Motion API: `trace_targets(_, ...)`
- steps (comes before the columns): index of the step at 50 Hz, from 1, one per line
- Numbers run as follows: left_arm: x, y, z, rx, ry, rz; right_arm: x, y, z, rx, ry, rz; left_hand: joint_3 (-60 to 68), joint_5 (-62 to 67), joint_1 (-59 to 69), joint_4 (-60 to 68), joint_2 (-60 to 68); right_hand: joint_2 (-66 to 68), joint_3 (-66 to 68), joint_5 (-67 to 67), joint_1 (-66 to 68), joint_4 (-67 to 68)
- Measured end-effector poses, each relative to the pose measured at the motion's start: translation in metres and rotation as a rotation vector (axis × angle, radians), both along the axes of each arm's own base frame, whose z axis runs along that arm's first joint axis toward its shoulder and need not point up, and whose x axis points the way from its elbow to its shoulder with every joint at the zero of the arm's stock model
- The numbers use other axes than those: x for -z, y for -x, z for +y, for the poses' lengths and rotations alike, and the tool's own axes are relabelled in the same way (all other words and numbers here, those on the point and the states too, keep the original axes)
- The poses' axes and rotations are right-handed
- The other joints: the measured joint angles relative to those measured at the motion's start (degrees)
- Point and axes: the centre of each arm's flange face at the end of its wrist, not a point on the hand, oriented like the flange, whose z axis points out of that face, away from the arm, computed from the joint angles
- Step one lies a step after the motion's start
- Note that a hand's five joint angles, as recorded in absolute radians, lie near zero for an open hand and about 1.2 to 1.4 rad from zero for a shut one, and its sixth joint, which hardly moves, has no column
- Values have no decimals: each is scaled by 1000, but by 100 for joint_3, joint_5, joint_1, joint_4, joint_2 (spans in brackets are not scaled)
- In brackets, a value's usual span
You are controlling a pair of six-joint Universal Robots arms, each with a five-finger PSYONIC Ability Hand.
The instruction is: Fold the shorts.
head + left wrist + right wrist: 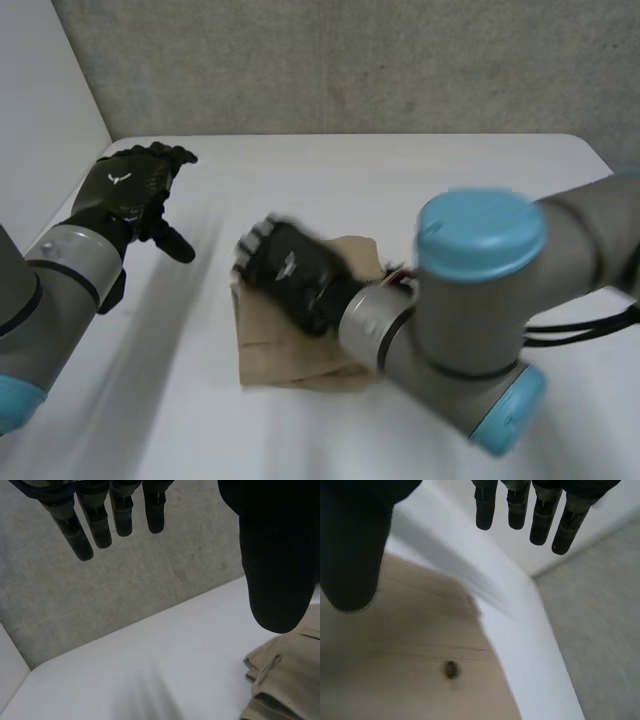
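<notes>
The tan shorts [290, 350] lie folded into a small bundle in the middle of the white table [400, 190]. My right hand [285, 265] hovers over the bundle's left part, fingers straight and open, holding nothing. In the right wrist view the tan cloth [410, 665] with a small dark button [451, 670] lies under the palm, and the fingers [520, 505] are spread and free. My left hand [130, 190] is raised at the left of the table, apart from the shorts, open and empty. In the left wrist view its fingers [100, 520] are straight, and a folded edge of the shorts [280, 680] lies beyond the thumb.
A grey wall [350, 60] stands behind the table's far edge. A white side panel [40, 110] rises at the left. Bare tabletop surrounds the bundle on all sides.
</notes>
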Motion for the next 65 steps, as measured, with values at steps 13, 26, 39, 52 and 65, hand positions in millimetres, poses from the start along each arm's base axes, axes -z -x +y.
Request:
trace_targets(13, 40, 60, 10, 122, -111, -1, -6, 42, -80, 352, -509, -309, 0, 0, 0, 0, 0, 0, 0, 0, 0, 0)
trace_targets(26, 110, 82, 33, 101, -302, -134, 65, 48, -88, 461, -660, -96, 0, 0, 0, 0, 0, 0, 0, 0, 0, 0)
trace_targets(39, 113, 83, 30, 115, -356, -191, 70, 56, -82, 478, -500, 28, 0, 0, -186, 1, -72, 0, -170, 0, -218, 0)
trace_targets(52, -15, 75, 13, 118, -77, 18, -54, 79, -95, 613, -258, -367, 0, 0, -186, 0, -72, 0, -170, -28, -218, 0)
trace_targets(65, -117, 2, 5, 6, 24, 171, -147, 152, -92, 870, -117, -512, -110, -46, -186, 0, -106, 0, -170, -28, -218, 0)
